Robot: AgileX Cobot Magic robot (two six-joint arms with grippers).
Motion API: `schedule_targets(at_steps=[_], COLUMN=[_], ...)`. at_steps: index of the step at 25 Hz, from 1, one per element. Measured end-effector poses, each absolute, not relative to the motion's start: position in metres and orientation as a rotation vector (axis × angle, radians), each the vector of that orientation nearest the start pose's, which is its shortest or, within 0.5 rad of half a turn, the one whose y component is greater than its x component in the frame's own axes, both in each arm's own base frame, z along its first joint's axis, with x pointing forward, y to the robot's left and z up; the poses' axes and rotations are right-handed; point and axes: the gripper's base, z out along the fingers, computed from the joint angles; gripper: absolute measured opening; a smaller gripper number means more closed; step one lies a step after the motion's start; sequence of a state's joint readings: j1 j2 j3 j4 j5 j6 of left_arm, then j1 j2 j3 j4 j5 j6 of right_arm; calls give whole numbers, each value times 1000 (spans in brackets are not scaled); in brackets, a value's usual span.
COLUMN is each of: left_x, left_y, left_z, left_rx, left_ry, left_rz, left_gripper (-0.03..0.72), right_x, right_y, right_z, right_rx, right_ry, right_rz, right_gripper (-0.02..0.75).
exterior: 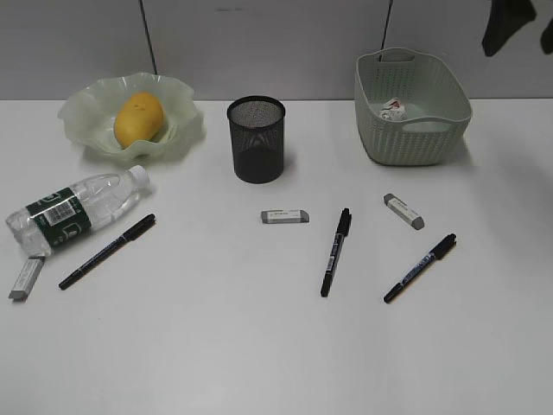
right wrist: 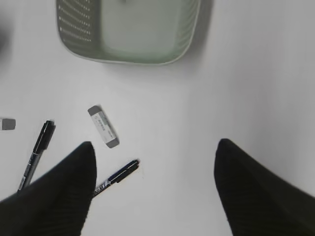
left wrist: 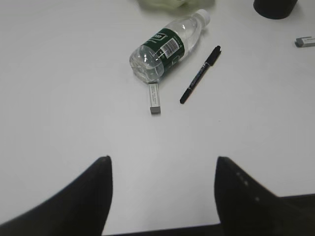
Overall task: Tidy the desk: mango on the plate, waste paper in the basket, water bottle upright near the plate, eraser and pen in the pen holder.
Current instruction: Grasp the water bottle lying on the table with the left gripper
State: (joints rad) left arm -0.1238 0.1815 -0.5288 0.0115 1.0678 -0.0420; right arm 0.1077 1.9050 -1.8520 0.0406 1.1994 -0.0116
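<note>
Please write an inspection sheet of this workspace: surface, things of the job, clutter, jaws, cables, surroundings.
Surface: white desk, no spills seen.
Mango: lying in the wavy plate.
Waste paper: inside the basket.
Water bottle: lying on its side, cap toward the plate.
Pen holder: upright; no pen sticks out above its rim.
Pens: three on the desk, left, middle, right.
Erasers: three on the desk, left, middle, right.
Clutter: nothing seen.
Left gripper: jaws open, empty.
Right gripper: jaws open, empty.
Cables: nothing seen.
Surroundings: grey wall panels behind the desk.
</note>
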Motion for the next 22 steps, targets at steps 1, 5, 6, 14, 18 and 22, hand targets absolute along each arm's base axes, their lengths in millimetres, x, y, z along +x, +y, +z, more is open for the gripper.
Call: schedule_targets(at_steps=[1,5,6,14,18,22], left_x=[21,21,21,21,21,21], left_y=[-2,-2,-2,-2,-2,-2], left_z=[284,284,284,284,284,284], left_rx=[91,91,91,91,91,91], left_ry=[2203,2203,2203,2203,2203,2203], left_rz=[-78,-78,-78,-78,-78,-78], left_gripper=[491,491,491,491,490,490], right_x=[408,380,371,263,213,169], right_y=[46,42,41,30,24,20], right_z=[332,362,365,389,386,377], right_rx=[-156,-156,-156,-152,-142,-133], right_ry=[2716,2659,2655,2585,2466,2356], right_rz=[64,53,53,57,63,68], right_gripper=[585,585,585,585,585,585])
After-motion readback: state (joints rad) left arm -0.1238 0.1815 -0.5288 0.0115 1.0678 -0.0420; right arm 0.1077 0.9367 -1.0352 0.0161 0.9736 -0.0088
